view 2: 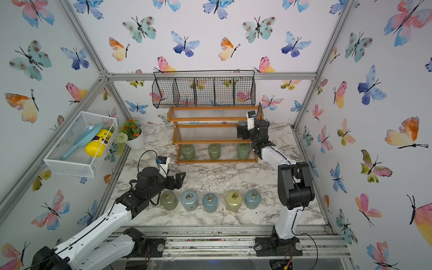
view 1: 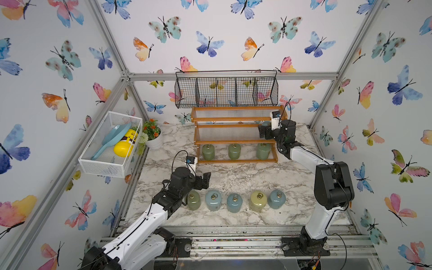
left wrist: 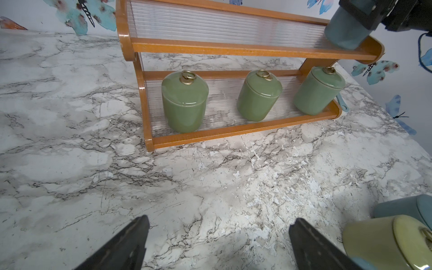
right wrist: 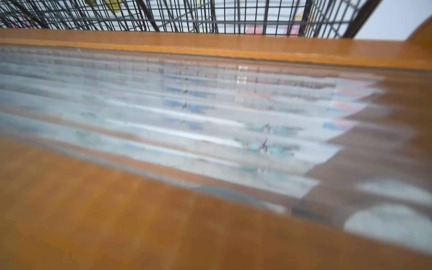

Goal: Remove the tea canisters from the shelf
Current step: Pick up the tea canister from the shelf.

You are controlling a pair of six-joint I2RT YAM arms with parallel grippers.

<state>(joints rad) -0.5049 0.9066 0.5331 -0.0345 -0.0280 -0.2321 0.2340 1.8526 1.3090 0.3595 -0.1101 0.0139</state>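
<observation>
- Left pincer (left wrist: 219, 219) open above tabletop (view 1: 233, 177), before the shelf (view 1: 233, 141).
- Right pincer (view 1: 265, 131) at blue jar (left wrist: 346, 30) on shelf's middle tier; whether it grips, cannot tell.
- Three green jars (view 1: 234, 151) on lowest tier.

Walls (view 1: 35, 152) papered with watercolour butterflies close round me, braced by aluminium struts (view 1: 233, 76). Below lies a grey-veined marble tabletop (view 1: 233, 177). A black wire basket (view 1: 226, 91) hangs on the back wall, a white mesh basket (view 1: 102, 167) on the side wall, a potted plant (view 1: 153, 135) in the corner
</observation>
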